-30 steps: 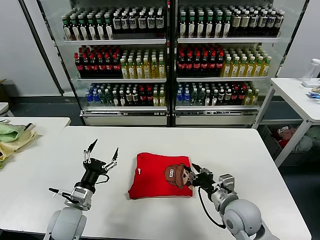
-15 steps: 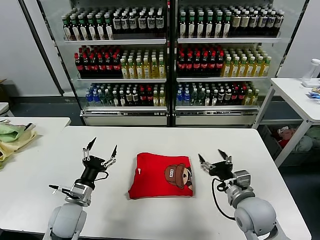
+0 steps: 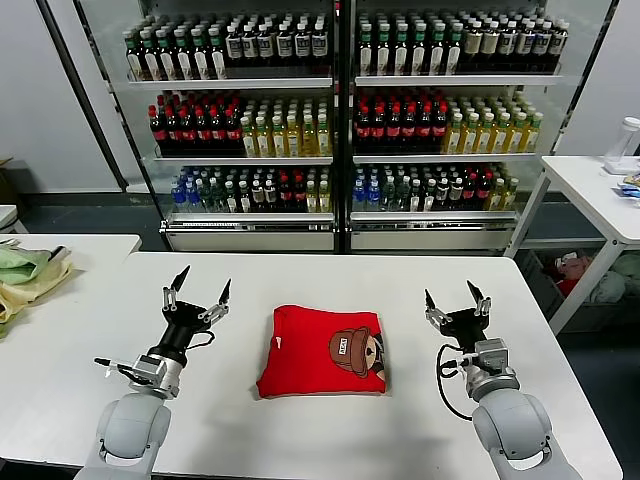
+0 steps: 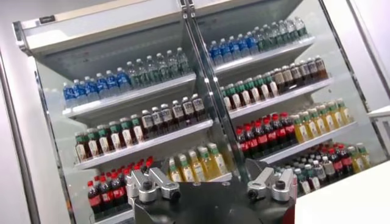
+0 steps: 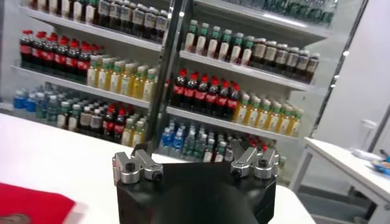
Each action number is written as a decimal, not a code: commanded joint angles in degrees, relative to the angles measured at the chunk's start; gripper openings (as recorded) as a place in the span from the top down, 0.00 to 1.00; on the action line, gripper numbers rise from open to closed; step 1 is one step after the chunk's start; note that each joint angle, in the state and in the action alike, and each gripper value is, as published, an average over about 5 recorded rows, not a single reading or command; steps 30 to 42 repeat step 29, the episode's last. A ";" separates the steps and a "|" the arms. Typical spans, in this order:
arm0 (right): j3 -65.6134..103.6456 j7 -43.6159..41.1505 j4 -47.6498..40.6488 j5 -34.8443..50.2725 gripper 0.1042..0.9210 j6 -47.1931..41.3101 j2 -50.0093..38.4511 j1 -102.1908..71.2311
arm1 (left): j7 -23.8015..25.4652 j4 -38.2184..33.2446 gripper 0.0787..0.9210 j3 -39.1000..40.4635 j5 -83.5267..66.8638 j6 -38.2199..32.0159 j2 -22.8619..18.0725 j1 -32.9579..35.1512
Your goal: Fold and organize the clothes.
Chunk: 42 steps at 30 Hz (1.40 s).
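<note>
From my head view both arms come up from the near edge, their lower bodies cut off by the frame. My left gripper (image 3: 198, 290) is raised off the white worktop (image 3: 330, 440) to the left of the shirt, its jaws spread wide with nothing between them. My right gripper (image 3: 456, 297) stands to the right of the shirt, clear of it, jaws likewise splayed open and empty, a black cable looping beside its wrist.

Between the two grippers the red shirt (image 3: 322, 350) lies folded into a neat block on the worktop, near the middle, print side up. The cartoon face in a brown cap (image 3: 355, 350) sits toward the shirt's right half. In the right wrist view only a sliver of the shirt (image 5: 27, 206) shows, and the right gripper's finger mounts show but the tips are out of frame; the same goes for the left wrist view.

Farther left, on a second table (image 3: 90, 245), pale green and yellow cloths (image 3: 25, 272) are partly cut off by the frame edge. At the far side stands a glass-fronted drinks cooler (image 3: 340, 120) with rows of bottles whose labels I cannot read. Far right is another white table (image 3: 595, 190), with items under it too blurred to name.
</note>
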 commanded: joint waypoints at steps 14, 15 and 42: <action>2.19 1.54 -3.18 -7.80 0.12 7.27 0.77 -0.41 | 4.20 8.38 0.12 0.67 -4.28 -3.52 -0.36 -4.32; 2.16 1.50 -2.92 -7.80 0.12 7.32 0.79 -0.50 | 3.94 8.49 0.12 0.66 -4.37 -3.30 -0.44 -4.44; 1.02 1.03 0.00 -9.93 0.12 7.53 1.26 -0.77 | 2.92 6.36 0.12 -1.69 -4.96 -1.75 0.55 -2.25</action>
